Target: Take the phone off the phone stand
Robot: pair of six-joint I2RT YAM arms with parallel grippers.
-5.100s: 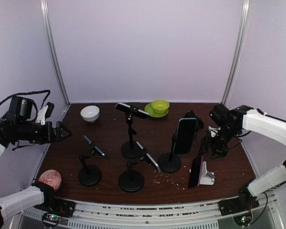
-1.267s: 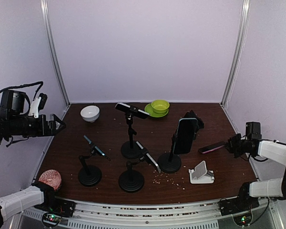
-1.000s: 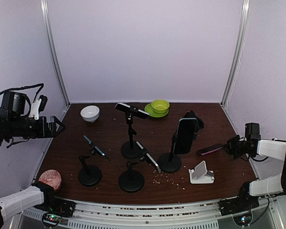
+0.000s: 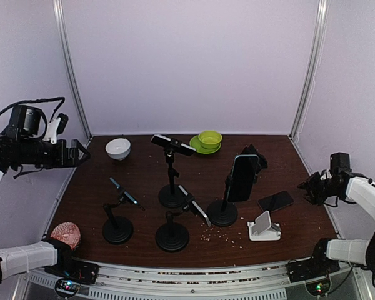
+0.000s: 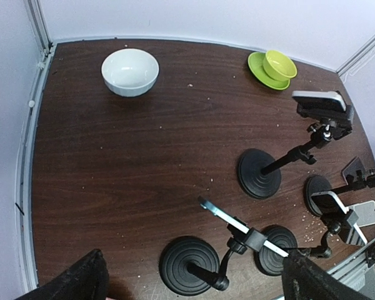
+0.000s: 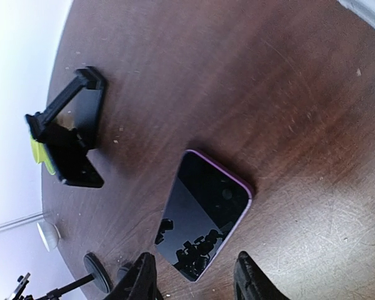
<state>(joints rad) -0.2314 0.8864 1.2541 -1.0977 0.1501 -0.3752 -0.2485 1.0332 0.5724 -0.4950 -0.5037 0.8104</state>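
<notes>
A strip of bare desk (image 4: 302,215) is left open between the right claw (image 4: 309,186) and the flat-lying phone (image 4: 275,200), so approach from that side is unobstructed. Passage from the left is blocked by the tall pole holder (image 4: 222,213) carrying the larger black phone (image 4: 244,177) and by three more black pole holders (image 4: 172,236) clustered mid-desk. The near side is hemmed by the white phone stand (image 4: 264,226).
</notes>
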